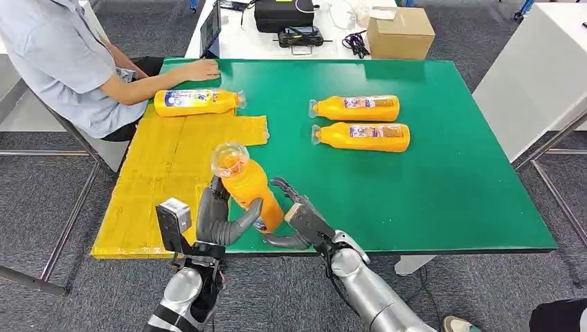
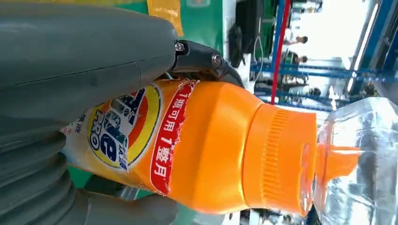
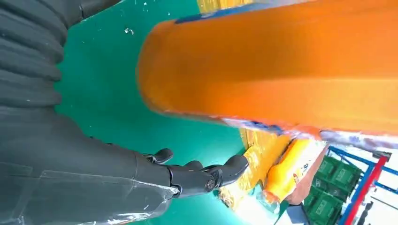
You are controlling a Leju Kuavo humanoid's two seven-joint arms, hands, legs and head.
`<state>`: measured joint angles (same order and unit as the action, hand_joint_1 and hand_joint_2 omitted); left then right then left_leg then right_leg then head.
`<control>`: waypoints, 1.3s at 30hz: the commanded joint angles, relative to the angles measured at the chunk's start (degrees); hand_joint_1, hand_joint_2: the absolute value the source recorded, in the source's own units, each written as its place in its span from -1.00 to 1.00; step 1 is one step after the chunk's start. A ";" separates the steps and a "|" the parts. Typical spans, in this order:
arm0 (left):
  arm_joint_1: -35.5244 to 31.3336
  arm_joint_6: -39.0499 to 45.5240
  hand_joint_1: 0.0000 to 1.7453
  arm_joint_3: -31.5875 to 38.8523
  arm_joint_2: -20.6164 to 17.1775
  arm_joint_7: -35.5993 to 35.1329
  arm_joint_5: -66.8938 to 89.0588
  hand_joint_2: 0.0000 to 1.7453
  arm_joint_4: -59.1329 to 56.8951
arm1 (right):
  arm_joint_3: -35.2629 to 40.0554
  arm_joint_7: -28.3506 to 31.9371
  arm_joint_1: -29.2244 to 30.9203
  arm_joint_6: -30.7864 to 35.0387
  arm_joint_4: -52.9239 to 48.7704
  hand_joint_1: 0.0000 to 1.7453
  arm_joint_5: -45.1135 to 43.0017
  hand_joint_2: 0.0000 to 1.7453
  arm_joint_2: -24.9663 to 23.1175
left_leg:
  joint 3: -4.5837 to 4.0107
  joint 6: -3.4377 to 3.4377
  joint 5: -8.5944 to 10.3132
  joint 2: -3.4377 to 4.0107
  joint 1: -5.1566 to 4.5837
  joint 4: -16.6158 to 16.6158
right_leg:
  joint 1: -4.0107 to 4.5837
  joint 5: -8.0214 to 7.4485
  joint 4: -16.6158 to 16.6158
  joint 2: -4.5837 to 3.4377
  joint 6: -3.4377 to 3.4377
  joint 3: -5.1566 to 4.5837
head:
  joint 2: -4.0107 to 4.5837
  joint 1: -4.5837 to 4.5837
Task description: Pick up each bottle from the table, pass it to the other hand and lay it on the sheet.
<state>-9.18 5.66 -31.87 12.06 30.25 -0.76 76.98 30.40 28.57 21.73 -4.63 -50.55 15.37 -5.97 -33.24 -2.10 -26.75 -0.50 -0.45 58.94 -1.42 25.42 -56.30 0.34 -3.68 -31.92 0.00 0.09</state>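
A: Where is the held bottle [image 1: 248, 187], and how is it pointed?

B: It is gripped by the left hand [image 1: 220, 220] above the near edge of the table [image 1: 450, 180], its long axis tilted, cap up, far and to the left.

A: And the right hand [image 1: 299, 220]?

B: It is seen just right of the bottle's base with fingers spread, nothing held.

A: The rest?

B: One bottle [image 1: 196, 102] is laid on the sheet [image 1: 173, 166], cap to the right; two bottles [image 1: 360, 122] are laid on the table further right, caps to the left. A person's hand [image 1: 201, 69] is rested at the far edge.
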 commanded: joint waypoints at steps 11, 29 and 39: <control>-2.23 0.32 1.00 0.91 -2.30 0.05 0.21 1.00 -0.32 | -1.01 -0.31 1.69 -0.30 3.79 -1.00 0.00 1.00 -0.14 | 0.08 0.13 -0.01 0.06 0.09 -0.01 | 0.10 -0.01 0.02 -0.04 0.17 0.08 | 0.00 0.00; -6.77 14.72 1.00 2.55 -6.86 -14.35 14.61 1.00 -5.55 | -5.56 0.59 -0.94 4.78 1.47 -1.00 -1.67 1.00 -1.03 | 0.04 0.10 0.01 0.03 0.05 -0.02 | 0.06 -0.02 0.02 -0.02 0.13 0.04 | 0.00 0.00; -11.00 28.78 1.00 12.01 -7.76 -17.03 56.07 1.00 -11.80 | -8.80 -0.19 -4.50 2.70 -2.93 -1.00 1.15 1.00 -0.38 | -0.01 0.17 0.11 0.13 0.16 0.02 | 0.15 -0.17 -0.04 -0.06 0.22 -0.12 | 0.00 -0.04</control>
<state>-16.07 36.18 -23.02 6.01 12.56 57.49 71.58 25.03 28.55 17.32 -1.55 -53.05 16.15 -6.10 -33.24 -2.04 -26.61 -0.42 -0.36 58.94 -1.35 25.24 -56.33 0.22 -3.63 -32.03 0.00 0.04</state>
